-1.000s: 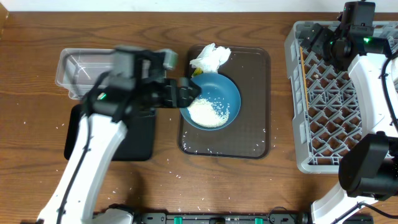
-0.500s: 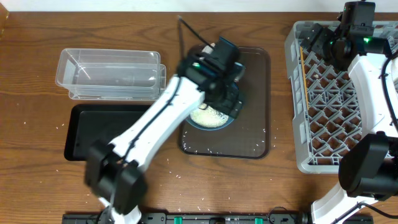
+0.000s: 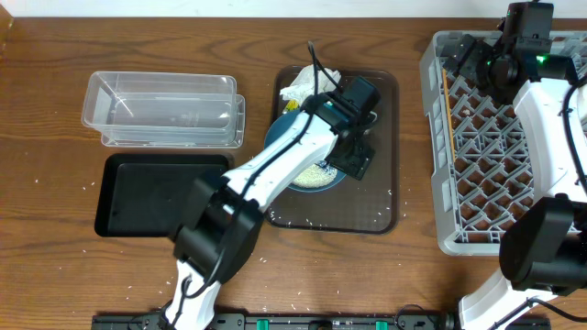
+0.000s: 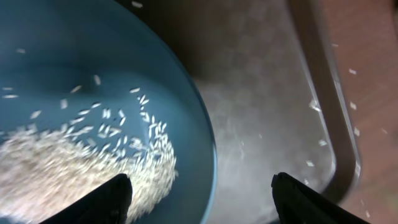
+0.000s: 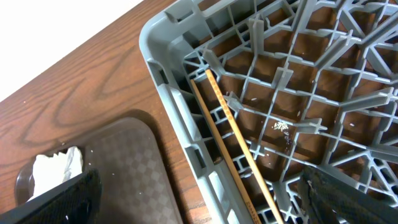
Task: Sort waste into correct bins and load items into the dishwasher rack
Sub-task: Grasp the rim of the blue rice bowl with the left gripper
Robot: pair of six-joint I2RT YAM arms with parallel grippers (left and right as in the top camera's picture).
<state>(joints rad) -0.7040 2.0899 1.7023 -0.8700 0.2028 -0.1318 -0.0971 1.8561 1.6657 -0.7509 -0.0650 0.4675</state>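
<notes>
**Left jaws astride bowl rim; right jaws wide over rack**

The left gripper (image 4: 202,196) hangs over the right edge of the blue bowl (image 4: 93,50), jaws parted, not clamped. One finger (image 4: 115,199) is over the rice (image 4: 74,162) inside, the other over the brown tray (image 4: 267,112) outside, w/ the rim running between them. The wrist view is blurred & both fingers are cut off by the bottom edge, so can't tell if either touches the bowl.

From overhead the left arm lies across the bowl & hides much of it. Only the bowl's left side and a patch of rice show. The bowl sits on the brown tray. The napkin (image 3: 310,82) is at the tray's far edge, just beside the bowl, partly behind the arm's cable. The clear container (image 3: 165,110) & the black tray (image 3: 156,192) sit next to each other on the left, well apart from the bowl. Stray grains dot the table (image 3: 55,229).

The right gripper (image 5: 202,199) hovers over the far-left corner of the rack (image 5: 161,93), jaws wide, holding nothing. The chopsticks (image 5: 233,134) lie in the rack along its left wall. Overhead, the rack's right side is cut off by the frame & partly covered by the right arm.
</notes>
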